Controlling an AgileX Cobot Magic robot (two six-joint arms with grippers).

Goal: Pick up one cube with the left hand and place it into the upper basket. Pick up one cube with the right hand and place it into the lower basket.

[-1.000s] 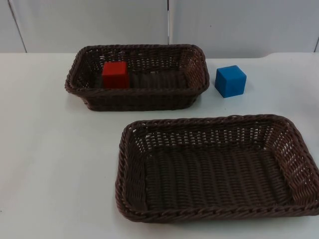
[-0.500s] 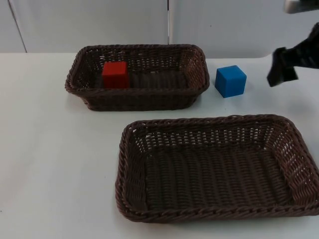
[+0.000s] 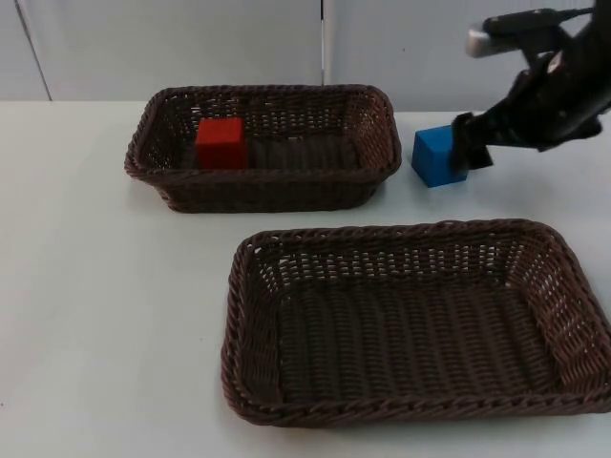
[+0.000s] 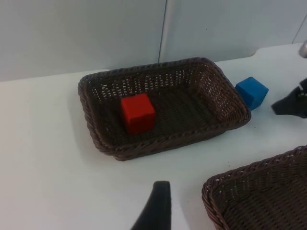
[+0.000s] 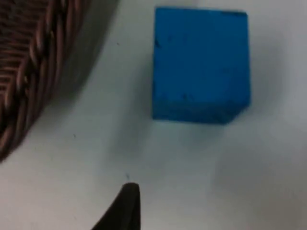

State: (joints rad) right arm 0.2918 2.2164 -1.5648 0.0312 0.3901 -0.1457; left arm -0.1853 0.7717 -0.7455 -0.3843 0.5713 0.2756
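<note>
A blue cube (image 3: 431, 157) (image 4: 252, 92) (image 5: 200, 62) stands on the white table just right of the upper basket (image 3: 267, 181) (image 4: 158, 143). My right gripper (image 3: 473, 143) (image 5: 125, 206) hangs at the cube's right side, overlapping its right edge in the top view; the right wrist view puts the cube just ahead of it. A red cube (image 3: 221, 143) (image 4: 137, 112) lies inside the upper basket, toward its left end. The lower basket (image 3: 410, 234) (image 4: 259, 167) has nothing in it. My left gripper (image 4: 156, 211) waits off to the left, facing the upper basket.
Both baskets are dark brown wicker. The upper basket's right end (image 5: 29, 72) lies close to the left of the blue cube. The grey partition wall (image 3: 191, 48) closes the table at the back. Bare white table (image 3: 105, 315) extends to the left of the baskets.
The right arm has come in from the upper right and moved down and left until its gripper reached the blue cube. Neither cube has moved.
</note>
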